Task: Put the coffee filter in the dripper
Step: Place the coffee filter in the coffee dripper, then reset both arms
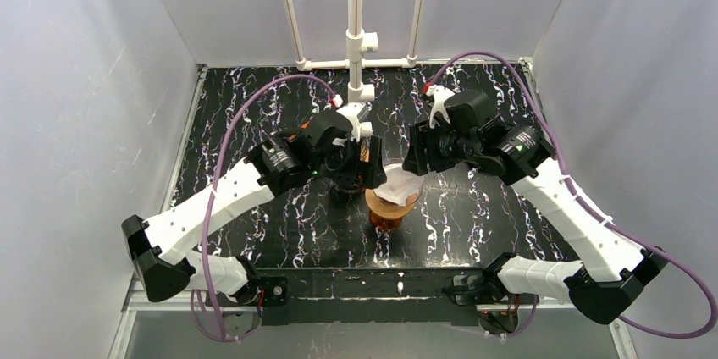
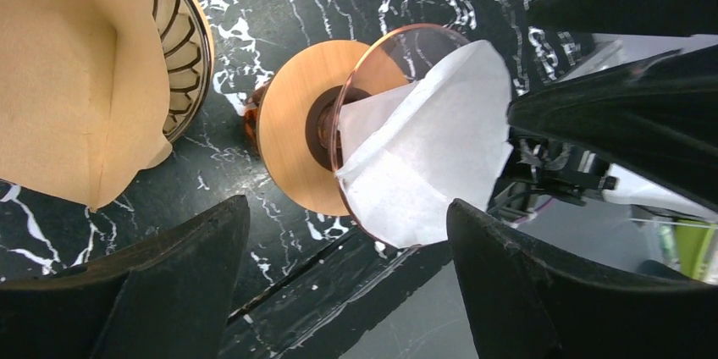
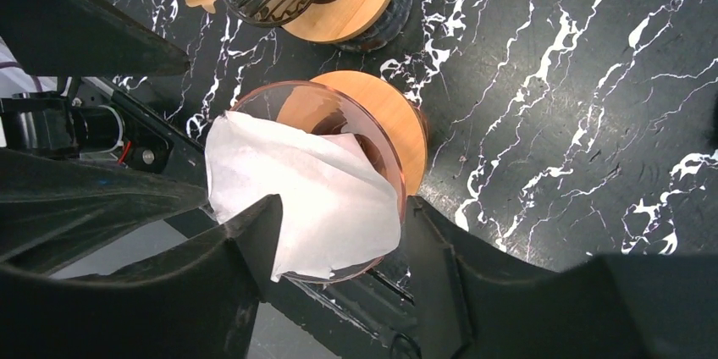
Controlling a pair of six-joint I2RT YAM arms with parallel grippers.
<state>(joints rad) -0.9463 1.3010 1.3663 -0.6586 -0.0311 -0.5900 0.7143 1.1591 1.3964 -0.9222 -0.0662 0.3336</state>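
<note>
The white coffee filter [image 3: 305, 181] is seated loosely inside the glass dripper [image 3: 279, 105], mid-table [image 1: 474, 223]. The left gripper [image 2: 343, 207] is held spread at its 10 o'clock. The right gripper [image 3: 339, 207] is spread astride the rim at 1 o'clock.

White paper filter [image 3: 305, 198], creased, sits loosely in upright clear pinkish wood-collared dripper [image 3: 296, 109], edge sticking out.

Left hand [image 2: 345, 205], right hand [image 3: 340, 207] spread wide.

The black desk [image 1: 474, 215] with white streaks carries a glass dripper [image 1: 391, 217] on a round wooden base. A second dripper [image 3: 356, 3] stands just beside it.
</note>
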